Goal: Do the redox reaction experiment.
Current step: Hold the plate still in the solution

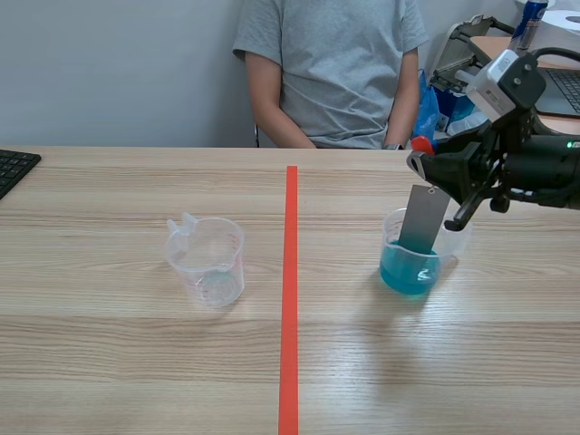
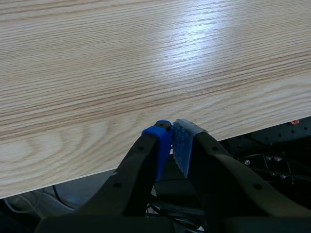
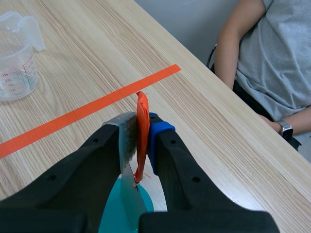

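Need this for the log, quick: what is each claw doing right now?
Left claw: shut, holding nothing.
Right claw: shut on the orange tab of the metal strip, its lower end in the blue liquid cup.

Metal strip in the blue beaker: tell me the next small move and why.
Probably raise the right gripper slightly: it is shut on the orange tab of the metal strip, whose lower end alone stands in the blue liquid in the beaker, so the strip would come out of the solution.

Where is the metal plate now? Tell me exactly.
In the scene view the grey metal plate hangs from the right gripper, right of the orange tape line, its lower end dipped in the beaker of blue liquid.
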Motion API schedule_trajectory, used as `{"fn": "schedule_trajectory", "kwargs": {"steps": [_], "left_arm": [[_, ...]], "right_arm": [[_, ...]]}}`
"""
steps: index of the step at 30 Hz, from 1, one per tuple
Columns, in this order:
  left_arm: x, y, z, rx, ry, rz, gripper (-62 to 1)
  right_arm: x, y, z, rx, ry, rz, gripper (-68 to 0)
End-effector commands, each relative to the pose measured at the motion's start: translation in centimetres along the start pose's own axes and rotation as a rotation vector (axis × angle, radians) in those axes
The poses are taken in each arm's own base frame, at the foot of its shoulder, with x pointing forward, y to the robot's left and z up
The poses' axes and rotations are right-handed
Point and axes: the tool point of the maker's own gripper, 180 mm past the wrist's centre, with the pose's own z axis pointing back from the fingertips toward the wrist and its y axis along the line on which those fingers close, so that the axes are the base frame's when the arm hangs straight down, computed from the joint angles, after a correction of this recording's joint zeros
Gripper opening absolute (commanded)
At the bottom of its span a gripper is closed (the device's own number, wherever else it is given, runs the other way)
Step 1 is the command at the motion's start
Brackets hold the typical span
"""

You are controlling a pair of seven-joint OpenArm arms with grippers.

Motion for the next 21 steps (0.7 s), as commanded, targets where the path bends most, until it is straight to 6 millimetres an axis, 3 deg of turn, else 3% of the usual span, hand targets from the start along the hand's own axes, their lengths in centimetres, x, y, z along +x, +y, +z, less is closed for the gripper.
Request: {"fn": "schedule_trajectory", "kwargs": {"steps": [1, 21], "left_arm": [[0.7, 0.2, 0.0, 0.001, -0.024, -0.003, -55.8], [0.7, 0.2, 0.0, 0.002, -0.024, -0.003, -55.8]], "right_arm": [[2.3, -1.2, 0.6, -0.007, -0.041, 0.051, -66.2], [8.7, -2.8, 3.0, -0.031, -0.071, 0.081, -66.2]]}}
